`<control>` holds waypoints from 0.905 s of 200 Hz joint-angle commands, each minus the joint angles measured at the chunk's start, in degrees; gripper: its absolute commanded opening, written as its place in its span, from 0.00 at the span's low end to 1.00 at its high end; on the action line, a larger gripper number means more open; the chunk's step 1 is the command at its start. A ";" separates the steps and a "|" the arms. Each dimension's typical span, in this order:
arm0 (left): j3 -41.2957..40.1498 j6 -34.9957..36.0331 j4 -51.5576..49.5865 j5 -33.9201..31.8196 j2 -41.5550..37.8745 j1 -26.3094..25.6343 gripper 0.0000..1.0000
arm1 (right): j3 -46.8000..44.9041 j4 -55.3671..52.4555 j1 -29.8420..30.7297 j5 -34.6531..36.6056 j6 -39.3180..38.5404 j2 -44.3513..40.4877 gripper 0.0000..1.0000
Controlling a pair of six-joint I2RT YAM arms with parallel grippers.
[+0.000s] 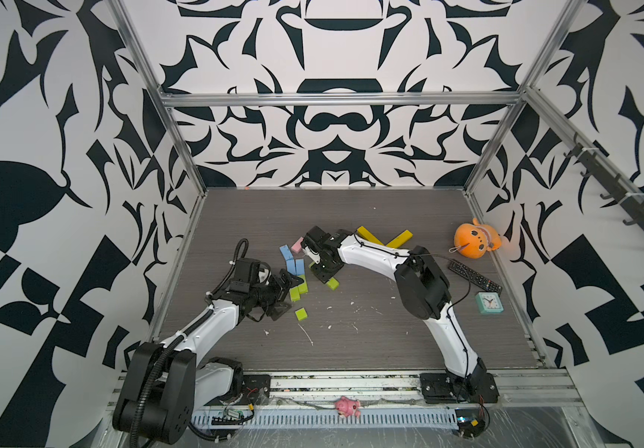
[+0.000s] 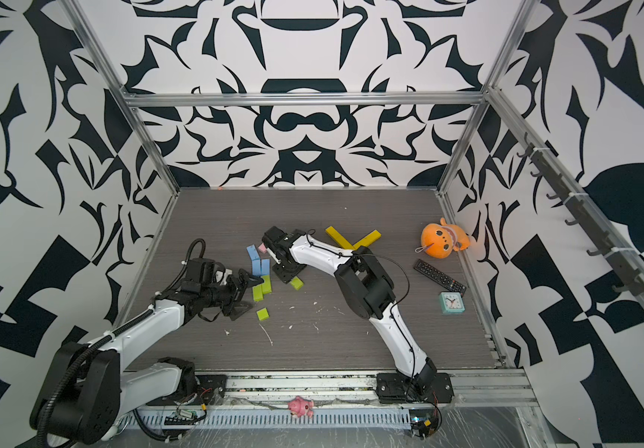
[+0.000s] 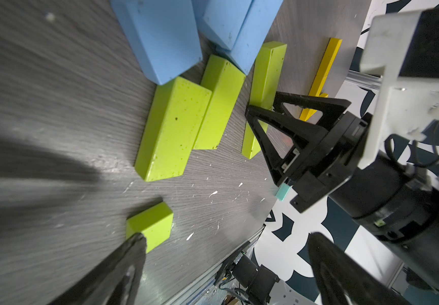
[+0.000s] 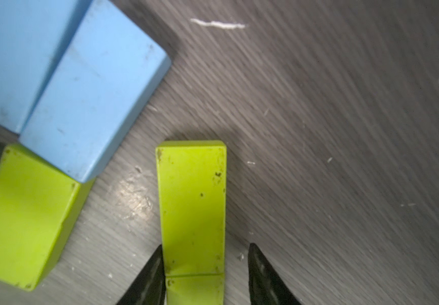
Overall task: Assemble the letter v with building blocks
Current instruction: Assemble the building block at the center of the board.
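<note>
Right tool [image 4: 205,264] narrow, straddling a lime green block [image 4: 192,200] flat on the worktop [image 4: 345,132]: one finger touching, small gap at the other. Left tool [image 1: 287,294] wide, empty, just beside two more lime green blocks [image 1: 295,294], near the light blue blocks [image 1: 291,267].

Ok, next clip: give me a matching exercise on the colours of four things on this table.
Things:
1. plush toy
2. remote control
3. alarm clock
4. long blocks at the far side of the right arm

Colours:
a. yellow
b. teal
c. orange
d. black

Pairs: 1-c, 2-d, 3-b, 4-a
</note>
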 commanded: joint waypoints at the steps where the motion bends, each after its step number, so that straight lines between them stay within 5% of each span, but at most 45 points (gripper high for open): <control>1: -0.51 0.12 -1.47 -0.31 -0.85 -0.04 0.99 | -0.59 -2.28 -0.43 2.34 -0.68 3.91 0.51; 71: -0.29 0.52 -2.06 -0.24 -0.74 -0.09 0.99 | 0.65 -2.96 -0.38 1.06 -1.52 3.02 0.52; 145: 5.29 5.92 -10.34 -2.62 -1.73 0.05 1.00 | 2.37 -2.68 -0.08 -3.16 -2.58 -7.24 0.63; 162: 7.08 7.09 -12.18 -2.96 -1.72 0.04 0.99 | 2.88 -2.31 -0.43 -3.23 -2.06 -10.63 0.69; 181: 9.33 8.75 -13.24 -3.65 -0.60 -0.04 0.99 | 3.52 -2.68 -2.06 -2.12 -0.41 -14.45 0.99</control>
